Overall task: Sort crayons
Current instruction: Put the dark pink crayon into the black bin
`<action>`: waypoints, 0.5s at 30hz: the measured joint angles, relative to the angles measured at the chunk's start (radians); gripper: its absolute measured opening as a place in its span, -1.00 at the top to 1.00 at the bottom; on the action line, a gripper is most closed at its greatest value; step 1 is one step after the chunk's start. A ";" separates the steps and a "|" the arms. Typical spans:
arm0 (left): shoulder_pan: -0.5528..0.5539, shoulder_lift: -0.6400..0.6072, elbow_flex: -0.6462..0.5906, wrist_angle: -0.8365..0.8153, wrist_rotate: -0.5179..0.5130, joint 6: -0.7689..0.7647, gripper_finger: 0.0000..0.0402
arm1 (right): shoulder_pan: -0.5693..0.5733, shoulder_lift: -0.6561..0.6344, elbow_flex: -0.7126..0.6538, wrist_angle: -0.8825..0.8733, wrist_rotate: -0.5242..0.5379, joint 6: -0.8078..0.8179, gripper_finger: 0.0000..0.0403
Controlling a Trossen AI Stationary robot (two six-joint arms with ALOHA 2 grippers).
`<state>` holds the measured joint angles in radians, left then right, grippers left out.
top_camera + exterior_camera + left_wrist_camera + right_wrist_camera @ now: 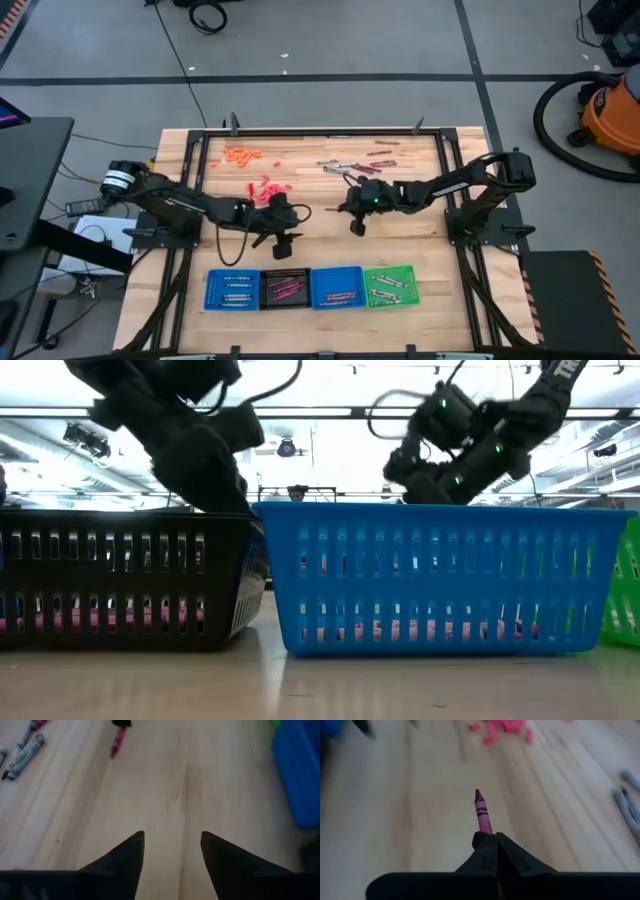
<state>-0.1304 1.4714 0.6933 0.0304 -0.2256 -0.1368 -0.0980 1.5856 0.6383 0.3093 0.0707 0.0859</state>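
Right hand [496,840] is clenching a magenta crayon [482,815] around its mid-length, tip sticking out ahead of the fingers, hanging above the middle of the tabletop [420,250], toward the far edge. Left hand [172,851] is hanging released and empty over bare wood near the middle, just behind the row of trays along the near edge

Loose crayons are lying in three groups near the far edge: orange ones [240,154] toward the far left corner, red-pink ones [268,188] just in from them, and a grey and maroon mix [355,162] at centre-right. Others are already sitting in the blue tray [232,288], black tray [285,288], second blue tray [336,287] and green tray [390,286]

Handling call: these are looking light, stiff and thin, so weight is no problem, but wax is brittle and paper wraps are slick. An end grip would be leaving a long lever, with the stick likely pivoting or slipping if bumped. Better to be pinching across the barrel near mid-length, on the wrap, with modest squeeze. Round bodies are probably rolling when nudged, so approaching square to the long axis is safer
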 joint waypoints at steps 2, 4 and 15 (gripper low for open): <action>0.015 0.024 0.000 0.045 -0.002 0.004 -0.10 | 0.033 0.000 0.027 -0.003 0.019 -0.006 0.98; 0.026 0.041 0.000 0.079 -0.008 0.023 -0.15 | 0.058 0.000 0.057 -0.005 0.031 -0.009 0.98; 0.062 0.063 0.001 0.276 -0.008 0.056 -0.17 | 0.126 0.000 0.150 -0.030 0.069 -0.026 0.98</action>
<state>-0.0681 1.5349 0.6938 0.3065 -0.2334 -0.0810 0.0283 1.5852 0.7883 0.2790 0.1401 0.0597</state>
